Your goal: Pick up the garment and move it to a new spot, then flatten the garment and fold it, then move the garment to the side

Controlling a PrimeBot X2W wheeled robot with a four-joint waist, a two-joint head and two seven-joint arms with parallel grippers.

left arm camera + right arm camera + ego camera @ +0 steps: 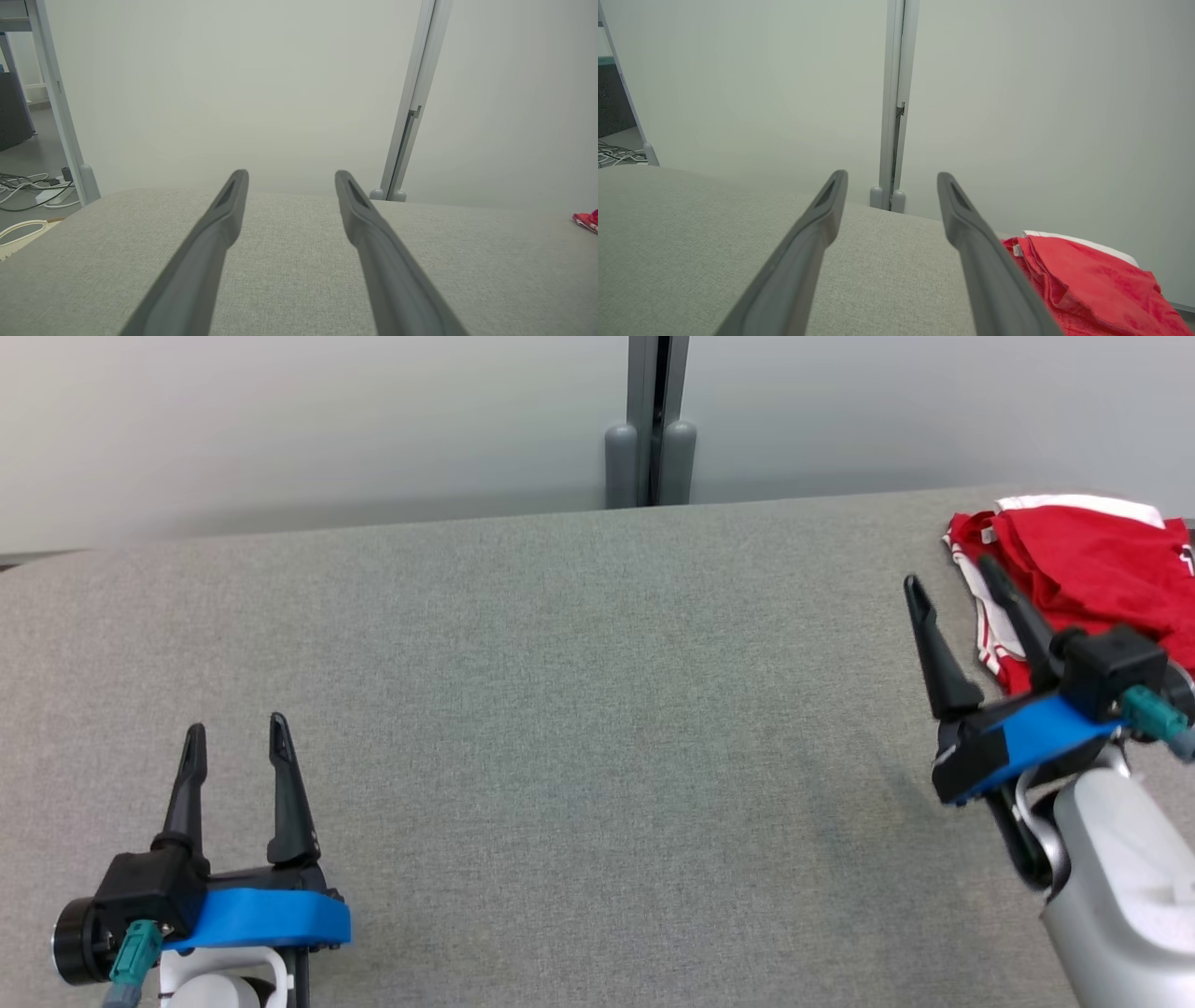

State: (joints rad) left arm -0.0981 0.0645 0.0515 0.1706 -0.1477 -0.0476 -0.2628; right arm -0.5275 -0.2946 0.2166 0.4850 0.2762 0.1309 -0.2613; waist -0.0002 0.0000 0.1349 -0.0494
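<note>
Broad grey worktop stretches between left pincer and right pincer, both spread wide. Crumpled red-and-white garment lies by the far right edge.

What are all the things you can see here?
garment: one, red and white, crumpled at the table's far right
table: one, grey cloth top, in front of the robot
post: one, grey, behind the table's middle
wall: pale panels, behind the table
cables: several, white and dark, floor left of the table
left pincer: one, dark fingers, open, lower left over the table
right pincer: one, dark fingers, open, next to the garment
forearm: one, pale, lower right
</note>
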